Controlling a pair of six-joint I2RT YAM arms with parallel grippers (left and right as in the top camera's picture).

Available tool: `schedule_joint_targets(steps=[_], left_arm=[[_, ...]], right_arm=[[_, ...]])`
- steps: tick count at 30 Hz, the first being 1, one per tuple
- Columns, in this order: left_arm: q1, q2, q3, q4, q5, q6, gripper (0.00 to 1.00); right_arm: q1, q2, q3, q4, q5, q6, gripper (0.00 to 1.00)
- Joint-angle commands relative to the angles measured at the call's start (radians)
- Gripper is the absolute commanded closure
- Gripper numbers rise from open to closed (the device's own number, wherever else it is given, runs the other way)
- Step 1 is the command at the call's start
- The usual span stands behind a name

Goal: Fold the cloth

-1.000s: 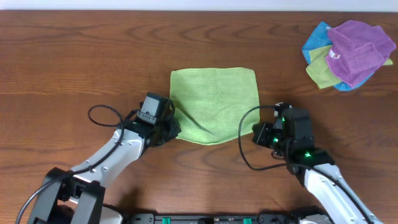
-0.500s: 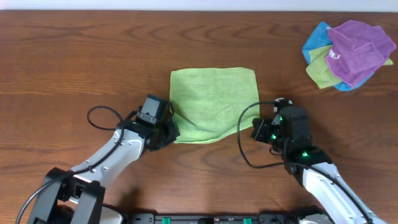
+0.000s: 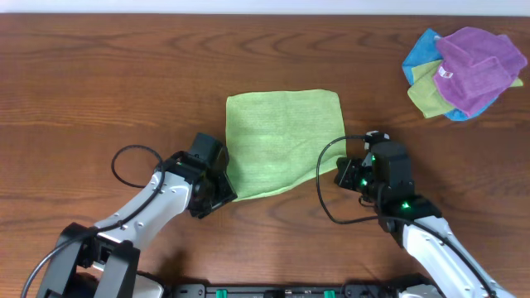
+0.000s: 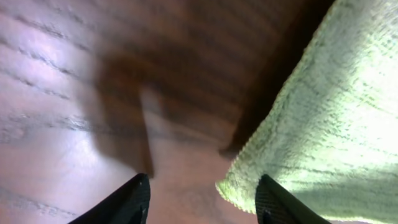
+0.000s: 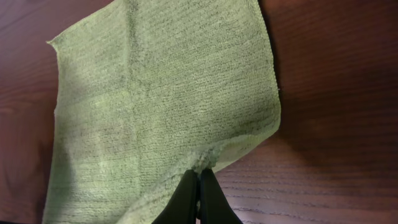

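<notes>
Cloth [image 3: 281, 141] on bench [image 3: 99, 83]. Left jaws apart, cloth's 7 o'clock corner lying loose between them. Right jaws clamped on cloth's 4 o'clock edge.

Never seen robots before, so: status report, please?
Left gripper open by cloth corner. Right gripper shut on cloth edge. Cloth unfolded. Spare cloth pile far right, clear.

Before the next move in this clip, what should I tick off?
1. Right gripper shut on the cloth's near edge: ok.
2. Left gripper gripping its corner: not ok; jaws open, the corner lies loose between them.
3. Cloth spread out on the table: ok.
4. Pile of other cloths apart from it: ok.
5. White tag's position: cannot tell.
</notes>
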Motion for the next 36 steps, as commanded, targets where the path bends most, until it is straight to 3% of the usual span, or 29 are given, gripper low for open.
schedule_joint_targets(steps=[1,12,19,29,36], left_arm=[[0.006,0.006,0.015,-0.008,0.035,-0.001,0.46],[-0.009,0.006,0.014,0.067,-0.014,-0.123,0.49],[-0.095,0.006,0.012,0.116,-0.089,-0.163,0.42],[-0.1,0.006,-0.023,0.12,-0.116,-0.243,0.42],[-0.1,0.006,-0.023,0.213,-0.17,-0.3,0.4]], right_arm=[[0.008,0.009,0.02,-0.002,0.01,0.007,0.98],[0.008,0.009,0.019,0.011,0.01,0.007,0.98],[0.008,0.009,0.02,0.03,0.01,0.007,0.98],[0.008,0.009,0.02,0.084,0.01,0.007,0.99],[0.008,0.009,0.02,0.085,0.01,0.007,0.98]])
